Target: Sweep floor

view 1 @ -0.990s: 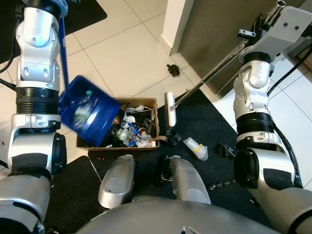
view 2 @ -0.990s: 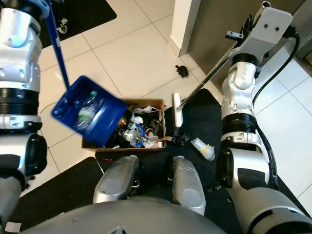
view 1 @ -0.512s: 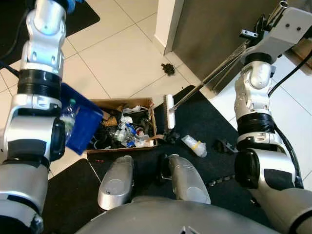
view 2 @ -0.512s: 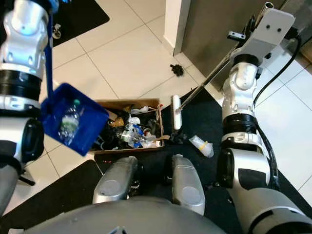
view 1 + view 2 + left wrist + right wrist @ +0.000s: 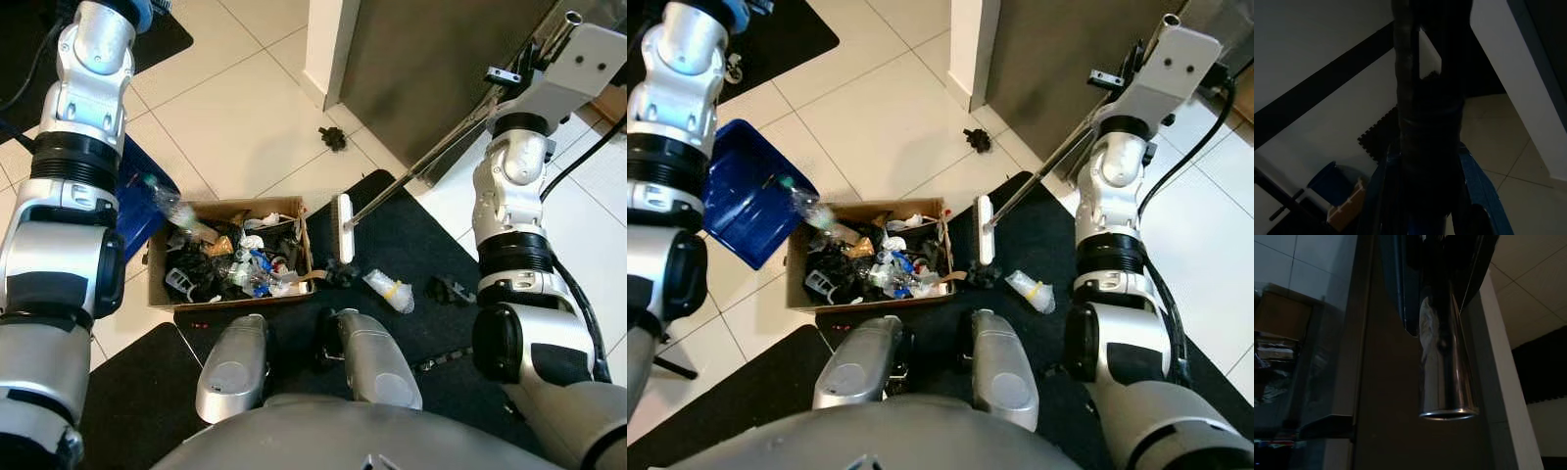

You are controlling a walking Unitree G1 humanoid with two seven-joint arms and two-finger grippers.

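A blue dustpan [image 5: 749, 206] hangs tilted at the left side of a cardboard box [image 5: 933, 208] full of rubbish. A clear plastic bottle [image 5: 810, 209] lies across the box's left rim, at the pan's lip. My left arm reaches up out of the frame; in the left wrist view the left gripper [image 5: 1422, 161] is shut on the dustpan's dark handle [image 5: 1415, 98]. My right gripper [image 5: 1132, 61] is shut on the broom's silver handle [image 5: 1048, 171]. The white broom head [image 5: 985, 230] rests on the black mat just right of the box.
A black clump of debris [image 5: 975, 140] lies on the white tiles near a wall corner [image 5: 965, 49]. A crumpled plastic cup [image 5: 1031, 291] and a small black piece [image 5: 449, 290] lie on the black mat [image 5: 1038, 235]. My two feet stand just before the box.
The dustpan has swung from above the box down to its left side. The bottle has slid out of the pan onto the box's rim. The broom has stayed put.
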